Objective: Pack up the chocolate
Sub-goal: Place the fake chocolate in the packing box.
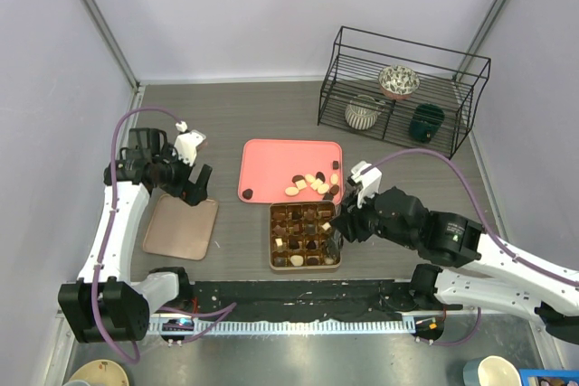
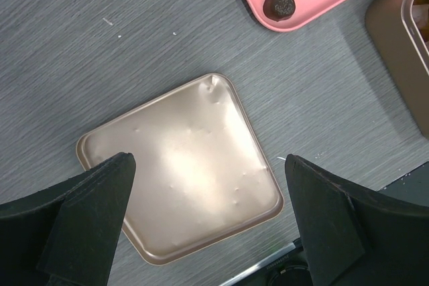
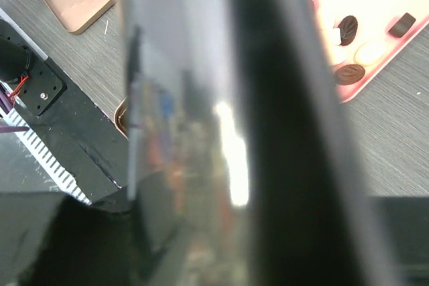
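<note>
Several chocolates, cream and brown, lie at the near right of the flat pink tray; one dark piece sits alone at its near left corner and shows in the left wrist view. More chocolates fill cells of the gold-brown gridded box. My left gripper hangs open and empty over the flat gold-brown lid. My right gripper is at the box's right edge. A blurred shiny upright surface fills the right wrist view and hides the jaws; chocolates show beside it.
A black wire rack with bowls and a dark cup stands at the back right. The lid lies left of the box. A black strip runs along the table's near edge. Grey walls close in on both sides.
</note>
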### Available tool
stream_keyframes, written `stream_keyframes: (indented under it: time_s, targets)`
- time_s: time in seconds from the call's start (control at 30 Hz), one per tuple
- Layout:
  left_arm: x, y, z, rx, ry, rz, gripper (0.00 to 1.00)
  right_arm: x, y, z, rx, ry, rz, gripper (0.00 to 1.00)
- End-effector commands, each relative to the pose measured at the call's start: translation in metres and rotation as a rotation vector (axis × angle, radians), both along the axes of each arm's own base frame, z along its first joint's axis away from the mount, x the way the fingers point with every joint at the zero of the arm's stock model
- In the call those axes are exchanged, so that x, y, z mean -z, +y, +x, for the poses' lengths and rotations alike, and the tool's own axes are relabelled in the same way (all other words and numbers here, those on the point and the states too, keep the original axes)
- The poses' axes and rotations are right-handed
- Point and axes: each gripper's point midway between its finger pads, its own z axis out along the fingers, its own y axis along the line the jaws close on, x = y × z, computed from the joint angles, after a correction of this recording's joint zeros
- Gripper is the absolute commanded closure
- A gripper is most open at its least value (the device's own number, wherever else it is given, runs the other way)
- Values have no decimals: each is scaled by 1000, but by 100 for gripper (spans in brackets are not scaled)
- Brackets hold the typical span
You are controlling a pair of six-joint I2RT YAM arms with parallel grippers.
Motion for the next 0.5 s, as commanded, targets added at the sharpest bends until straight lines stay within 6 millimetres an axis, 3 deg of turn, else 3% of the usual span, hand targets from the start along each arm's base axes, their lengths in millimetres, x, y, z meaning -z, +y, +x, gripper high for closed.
stream_keyframes:
  time_s: [0.0,0.13,0.23,0.47]
  targets:
    - [-14,-3,5,6,-27,-23,0,-13,3,1,15,-20,60,57]
    - [-14,-2,5,8,-31,-17,0,-12,2,5,30,-33,62,56]
    - [-14,-2,5,11,-32,-15,0,-17,-1,10,59,-55,69,60]
    - [-14,-3,6,15,-38,-15,0,-21,-39,32,277,-80,-72,70]
